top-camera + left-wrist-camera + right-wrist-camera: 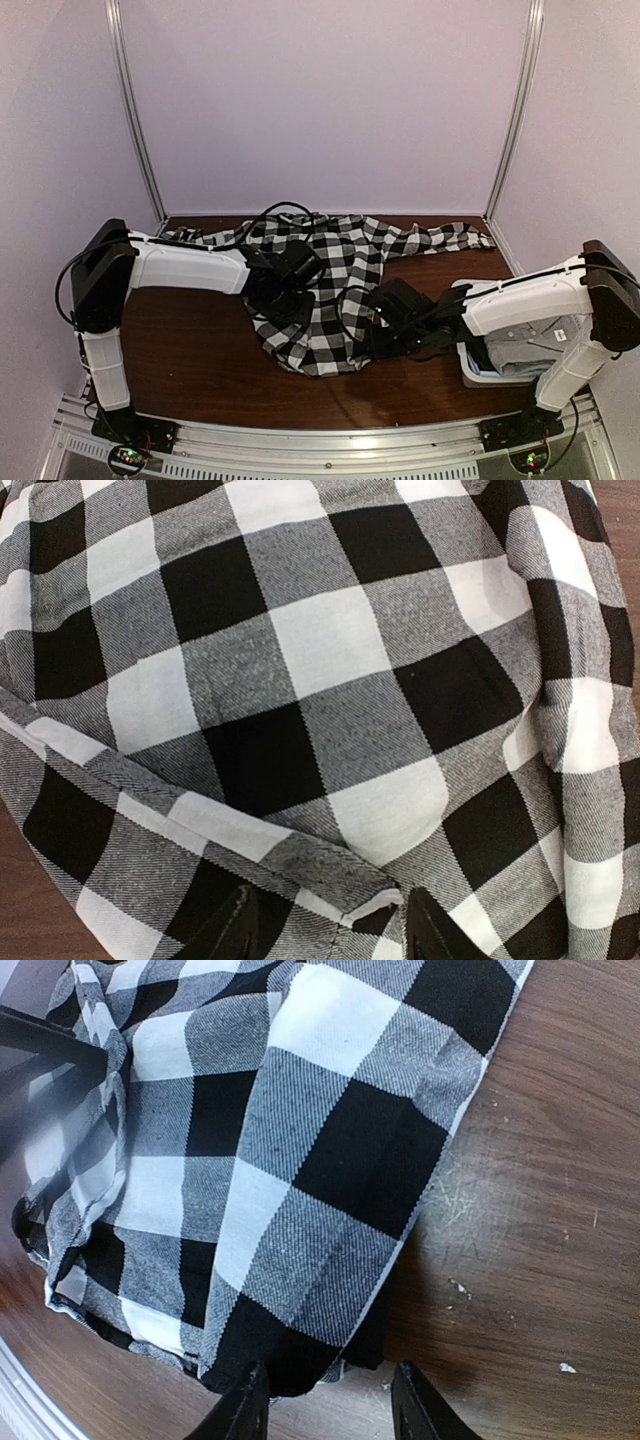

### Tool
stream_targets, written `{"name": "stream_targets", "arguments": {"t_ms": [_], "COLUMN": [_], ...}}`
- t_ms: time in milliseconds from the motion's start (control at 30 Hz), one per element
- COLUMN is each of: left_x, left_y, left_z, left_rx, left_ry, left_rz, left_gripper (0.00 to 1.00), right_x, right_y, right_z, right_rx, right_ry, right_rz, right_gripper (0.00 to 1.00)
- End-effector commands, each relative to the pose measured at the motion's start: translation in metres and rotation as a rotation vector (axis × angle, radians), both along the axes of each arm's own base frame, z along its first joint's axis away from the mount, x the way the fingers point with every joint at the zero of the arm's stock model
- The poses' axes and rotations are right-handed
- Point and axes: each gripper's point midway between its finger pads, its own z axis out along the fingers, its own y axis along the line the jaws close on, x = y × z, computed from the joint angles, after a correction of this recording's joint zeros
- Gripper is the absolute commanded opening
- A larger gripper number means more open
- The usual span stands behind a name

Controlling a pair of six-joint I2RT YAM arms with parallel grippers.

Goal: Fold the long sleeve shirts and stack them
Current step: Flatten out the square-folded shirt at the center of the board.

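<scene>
The black-and-white checked shirt (330, 290) lies spread on the dark wooden table (190, 350), its sleeves stretched out left and right at the back. My left gripper (283, 300) is low over the shirt's left side. In the left wrist view it (335, 930) is open, with a folded hem of the checked cloth (330, 680) between the fingertips. My right gripper (368, 335) is at the shirt's near right hem. In the right wrist view it (330, 1410) is open, its fingers either side of the shirt's corner (300, 1210). The grey shirt (530, 345) lies in the basket.
The white lattice basket (472, 372) stands at the table's near right, under my right arm. Pale walls close the table at the back and sides. Bare wood shows to the left of the shirt and along the near edge (330, 400).
</scene>
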Motion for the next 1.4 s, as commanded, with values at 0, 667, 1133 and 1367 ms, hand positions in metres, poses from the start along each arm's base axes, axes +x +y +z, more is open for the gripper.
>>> {"name": "stream_targets", "arguments": {"t_ms": [0, 667, 1133, 1367], "left_x": [0.009, 0.001, -0.014, -0.006], "left_y": [-0.004, -0.005, 0.016, -0.010], "left_z": [0.000, -0.009, 0.018, 0.016], "left_rx": [-0.002, -0.033, -0.076, -0.100], "left_ry": [-0.017, 0.025, 0.002, 0.014], "left_rz": [0.034, 0.037, 0.057, 0.010], "left_gripper": [0.51, 0.09, 0.03, 0.32], "right_x": [-0.001, -0.009, 0.001, 0.004], "right_y": [0.013, 0.027, 0.006, -0.035], "right_z": [0.008, -0.011, -0.004, 0.001], "right_rx": [0.077, 0.129, -0.007, -0.165], "right_ry": [-0.001, 0.055, 0.006, -0.048], "right_rz": [0.012, 0.020, -0.017, -0.080], "right_gripper": [0.43, 0.31, 0.00, 0.00]}}
